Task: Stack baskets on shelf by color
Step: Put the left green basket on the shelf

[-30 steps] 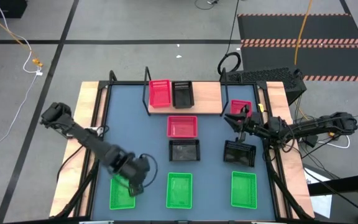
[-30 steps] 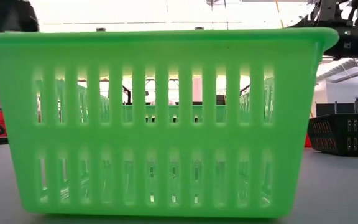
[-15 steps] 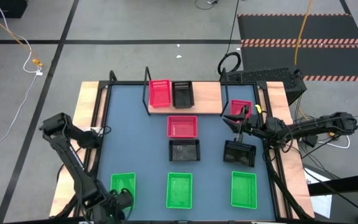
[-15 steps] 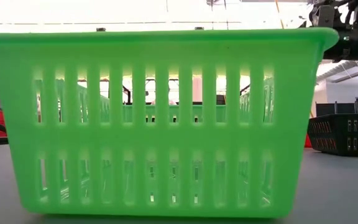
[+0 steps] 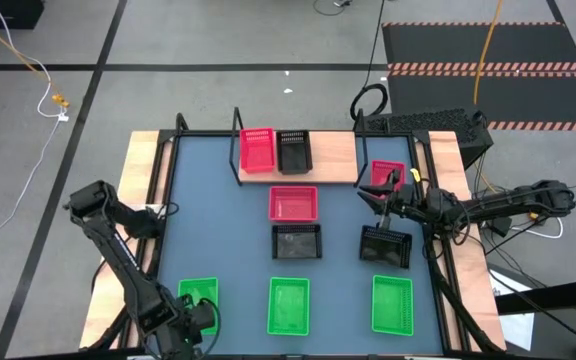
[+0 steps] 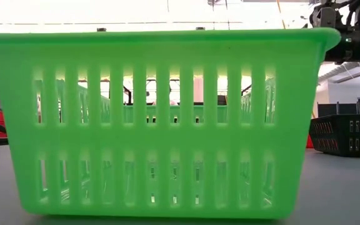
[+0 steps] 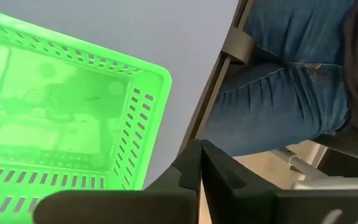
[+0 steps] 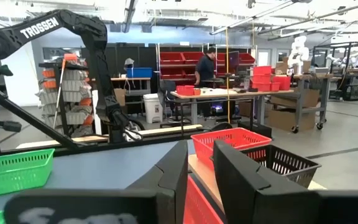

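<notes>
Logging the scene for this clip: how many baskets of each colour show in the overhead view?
Red baskets: 3, one on the shelf at, one at, one at.
Black baskets: 3.
Green baskets: 3.
Total: 9.

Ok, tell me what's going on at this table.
Two arms are sorting baskets onto the shelf, which holds one red basket and one black basket. The right gripper hovers open near the loose red basket at the right. The left gripper is shut, empty, beside the leftmost green basket. Seven baskets sit on the tabletop.
</notes>
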Controlling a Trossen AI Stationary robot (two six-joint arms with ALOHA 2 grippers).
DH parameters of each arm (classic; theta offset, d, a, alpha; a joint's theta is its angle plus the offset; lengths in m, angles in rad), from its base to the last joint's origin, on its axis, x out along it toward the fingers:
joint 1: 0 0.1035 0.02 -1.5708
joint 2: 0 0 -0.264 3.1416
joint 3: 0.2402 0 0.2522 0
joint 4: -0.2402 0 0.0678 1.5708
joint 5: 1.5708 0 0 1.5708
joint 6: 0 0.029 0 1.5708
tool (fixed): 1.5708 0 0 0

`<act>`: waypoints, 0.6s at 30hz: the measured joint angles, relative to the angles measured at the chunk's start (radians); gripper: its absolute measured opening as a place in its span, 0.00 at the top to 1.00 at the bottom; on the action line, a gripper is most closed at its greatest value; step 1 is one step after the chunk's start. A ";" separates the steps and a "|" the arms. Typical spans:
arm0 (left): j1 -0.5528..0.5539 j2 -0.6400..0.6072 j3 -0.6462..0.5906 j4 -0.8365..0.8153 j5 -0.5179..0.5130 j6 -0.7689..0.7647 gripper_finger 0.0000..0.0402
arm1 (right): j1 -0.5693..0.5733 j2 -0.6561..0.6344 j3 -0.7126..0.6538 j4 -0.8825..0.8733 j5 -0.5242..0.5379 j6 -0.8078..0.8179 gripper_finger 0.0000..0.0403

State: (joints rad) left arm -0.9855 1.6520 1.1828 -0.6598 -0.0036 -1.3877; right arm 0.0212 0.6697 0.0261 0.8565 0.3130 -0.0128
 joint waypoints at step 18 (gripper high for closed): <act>-0.020 -0.001 -0.016 0.026 -0.170 -0.045 0.90 | 0.000 0.000 0.000 -0.034 -0.003 0.001 0.82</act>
State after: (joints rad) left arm -1.0058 1.6512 1.1666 -0.6335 -0.1740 -1.4325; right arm 0.0212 0.6700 0.0261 0.8220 0.3099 -0.0120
